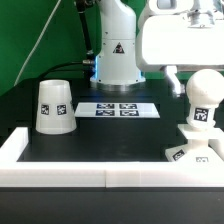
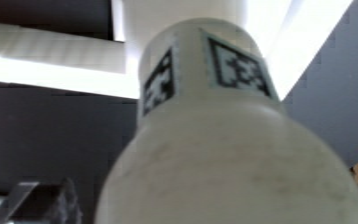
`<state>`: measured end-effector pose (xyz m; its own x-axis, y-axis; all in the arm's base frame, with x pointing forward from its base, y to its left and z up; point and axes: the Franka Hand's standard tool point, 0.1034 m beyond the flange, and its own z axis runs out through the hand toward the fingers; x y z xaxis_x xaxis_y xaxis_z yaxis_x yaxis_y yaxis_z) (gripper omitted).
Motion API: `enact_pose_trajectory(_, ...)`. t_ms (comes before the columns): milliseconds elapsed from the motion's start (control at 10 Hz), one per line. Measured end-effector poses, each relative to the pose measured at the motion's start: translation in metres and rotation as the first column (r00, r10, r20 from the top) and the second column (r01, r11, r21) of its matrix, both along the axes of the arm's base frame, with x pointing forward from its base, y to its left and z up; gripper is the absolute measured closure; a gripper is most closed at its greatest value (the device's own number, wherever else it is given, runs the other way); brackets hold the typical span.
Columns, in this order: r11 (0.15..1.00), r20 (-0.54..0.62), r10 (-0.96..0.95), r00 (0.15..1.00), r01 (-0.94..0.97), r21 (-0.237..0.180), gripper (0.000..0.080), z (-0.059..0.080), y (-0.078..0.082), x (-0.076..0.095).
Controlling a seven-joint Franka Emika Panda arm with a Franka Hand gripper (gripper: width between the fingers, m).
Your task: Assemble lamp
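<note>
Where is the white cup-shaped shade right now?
The shade stands at the exterior view's left, beside the marker board; the bulb is at that view's right.

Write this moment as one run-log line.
shade: mouth down, exterior view's left | bulb: upright at base, exterior view's right | marker board: centre | jaws: open

Exterior view. A black table is bounded along its near edge by a raised white border. The marker board lies flat at mid-table. Behind, a green backdrop is crossed by a dark cable.
</note>
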<state>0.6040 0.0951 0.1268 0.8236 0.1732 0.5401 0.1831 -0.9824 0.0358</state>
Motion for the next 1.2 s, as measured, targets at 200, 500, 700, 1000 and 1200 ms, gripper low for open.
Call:
enact_pose_trajectory(200, 1.000, 0.001, 0.000, 1.000, 0.000, 0.003, 0.0101, 0.013, -0.001, 0.002)
enact_pose_trajectory(500, 1.000, -0.031, 0.002, 1.000, -0.002, 0.005, 0.0101, 0.014, 0.000, 0.002)
enact_pose_trajectory(700, 1.000, -0.109, 0.010, 0.994, -0.009, 0.006, 0.0101, 0.007, 0.001, -0.003)
enact_pose_trajectory(1000, 1.000, -0.331, 0.018, 0.943, -0.015, 0.009, 0.0101, 0.002, -0.003, -0.004)
enact_pose_trajectory(1200, 1.000, -0.460, 0.026, 0.888, -0.025, 0.009, 0.0101, -0.002, -0.004, -0.004)
